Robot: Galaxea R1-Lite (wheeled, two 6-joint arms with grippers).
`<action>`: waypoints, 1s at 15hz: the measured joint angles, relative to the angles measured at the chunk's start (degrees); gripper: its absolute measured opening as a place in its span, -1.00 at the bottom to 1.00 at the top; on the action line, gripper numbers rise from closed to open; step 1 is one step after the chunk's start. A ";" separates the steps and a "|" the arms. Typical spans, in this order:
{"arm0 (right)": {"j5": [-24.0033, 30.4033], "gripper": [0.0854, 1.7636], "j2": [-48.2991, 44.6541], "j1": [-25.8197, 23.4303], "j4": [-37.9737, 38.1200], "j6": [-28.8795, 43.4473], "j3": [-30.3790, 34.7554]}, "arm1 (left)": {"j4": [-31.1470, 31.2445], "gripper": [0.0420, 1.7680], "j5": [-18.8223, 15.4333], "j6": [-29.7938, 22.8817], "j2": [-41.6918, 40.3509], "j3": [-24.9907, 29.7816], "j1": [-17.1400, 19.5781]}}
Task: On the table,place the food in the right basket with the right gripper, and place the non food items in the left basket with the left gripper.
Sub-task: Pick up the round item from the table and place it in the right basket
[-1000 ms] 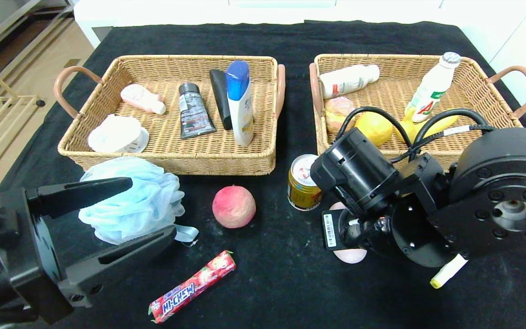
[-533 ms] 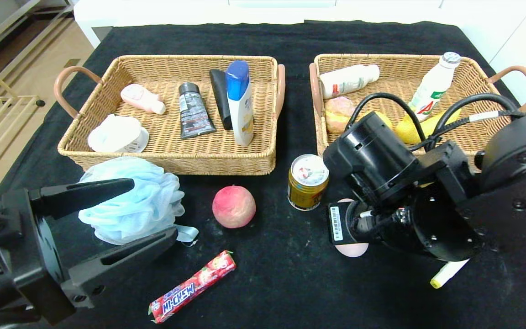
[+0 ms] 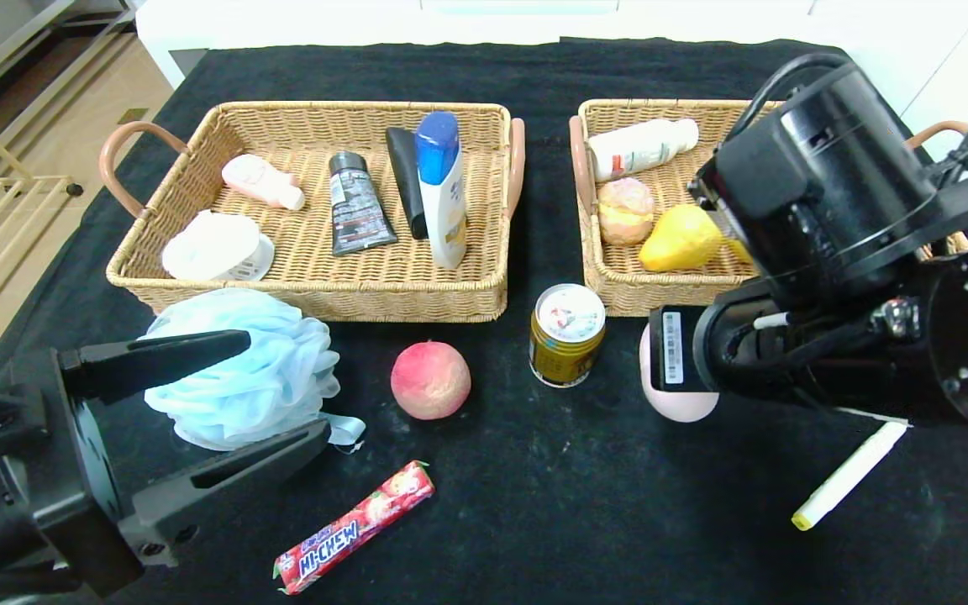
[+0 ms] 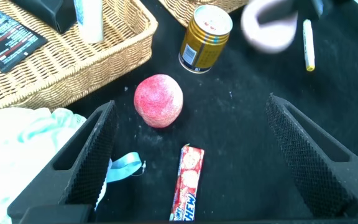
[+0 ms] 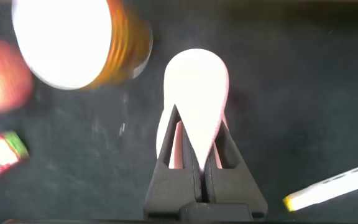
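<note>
Left tool (image 3: 278, 386): mine, held well above the tabletop's near left corner, jaws spread wide with nothing between them; the blue bath pouf sits just past its tips.
Bath pouf (image 3: 240, 370): pale blue mesh ball on the tabletop, touching the front wall of the left basket, its ribbon loop trailing toward the peach.
Left basket (image 3: 316, 294): wicker, far left part of the tabletop; it holds a white round tub (image 3: 215, 248), a pink bottle (image 3: 264, 181), a grey tube (image 3: 355, 204), a black tube (image 3: 407, 178) and a blue-capped shampoo bottle (image 3: 440, 186).
Hi-Chew bar (image 3: 355, 527): red wrapper, lying slantwise near the front edge, left of centre.
Peach (image 3: 430, 380): on the tabletop in front of the left basket's right corner, apart from everything else.
Gold can (image 3: 566, 334): upright between the two baskets' front corners, just beside the right basket.
Pink egg-shaped item (image 3: 676, 402): clamped in my right tool, hanging above the tabletop in front of the right basket.
Right tool (image 5: 196, 163): jaws pressed together on the pink item's upper end.
Right basket (image 3: 618, 290): wicker, far right part of the tabletop; a white bottle (image 3: 642, 147), a bun (image 3: 625, 210) and a yellow pear (image 3: 679, 239) show in it, and my arm hides the rest.
Marker (image 3: 847, 476): white with a yellow cap, lying near the front right edge.
</note>
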 joint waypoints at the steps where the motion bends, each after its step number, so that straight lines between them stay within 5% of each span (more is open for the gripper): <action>1: -0.20 -0.92 -0.33 -0.82 -0.10 -0.96 -0.99 | 0.00 0.94 0.00 0.00 0.00 -0.02 0.00; 15: -0.55 -0.92 4.85 -11.81 -0.94 -8.66 -19.68 | -0.11 0.94 0.09 0.01 0.00 -0.33 0.09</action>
